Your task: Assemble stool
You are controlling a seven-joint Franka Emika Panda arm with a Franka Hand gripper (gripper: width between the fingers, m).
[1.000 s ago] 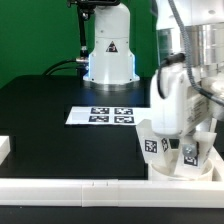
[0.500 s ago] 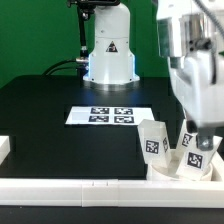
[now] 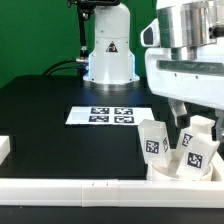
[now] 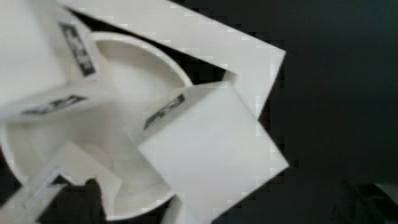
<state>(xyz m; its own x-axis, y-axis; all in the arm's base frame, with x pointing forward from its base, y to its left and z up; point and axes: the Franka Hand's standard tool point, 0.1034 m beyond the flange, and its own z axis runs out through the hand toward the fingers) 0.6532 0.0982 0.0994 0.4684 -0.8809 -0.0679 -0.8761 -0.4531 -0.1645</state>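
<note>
The stool's round white seat (image 3: 186, 173) lies at the exterior view's right, against the white rails. Three short white legs with black-and-white tags stand on it: one on the left (image 3: 152, 137), one in the middle (image 3: 187, 139) and one on the right (image 3: 198, 154). My gripper (image 3: 196, 117) hangs just above them, open, with nothing between its fingers. In the wrist view the seat's curved rim (image 4: 146, 60) shows below, with a broad white leg (image 4: 214, 150) and a tagged leg (image 4: 50, 45) on it. My gripper (image 4: 221, 198) shows there only as dark fingertips set wide apart.
The marker board (image 3: 108, 115) lies flat on the black table near the middle. A long white rail (image 3: 70, 187) runs along the front edge, with a white block (image 3: 4, 148) at the left. The arm's base (image 3: 108, 55) stands behind.
My gripper was shut low on the right-hand leg a second ago. It has opened, let go, and risen above the legs. The leg stays standing on the seat.
</note>
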